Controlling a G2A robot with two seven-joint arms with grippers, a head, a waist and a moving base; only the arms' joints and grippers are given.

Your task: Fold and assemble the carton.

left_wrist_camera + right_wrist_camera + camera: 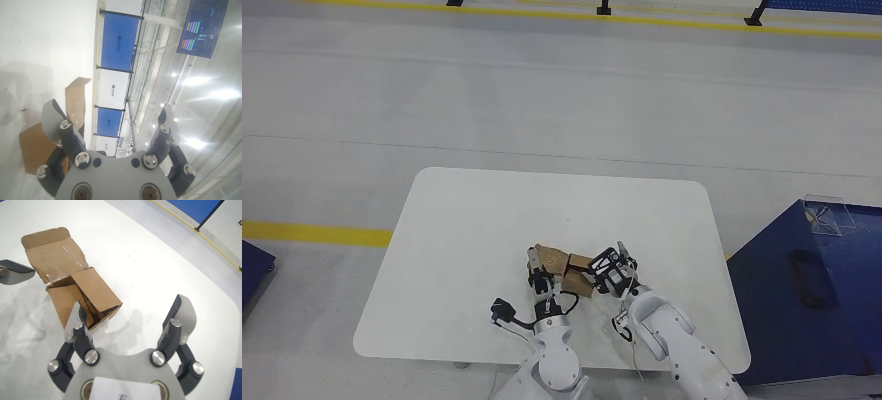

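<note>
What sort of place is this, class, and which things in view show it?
Probably a factory or workshop hall: a yellow floor line, blue and white partition panels and a large chart screen all suggest it. The carton lies on a lone white table.

Left claw (109, 106) and right claw (128, 300) both gape wide, seemingly close together.
</note>
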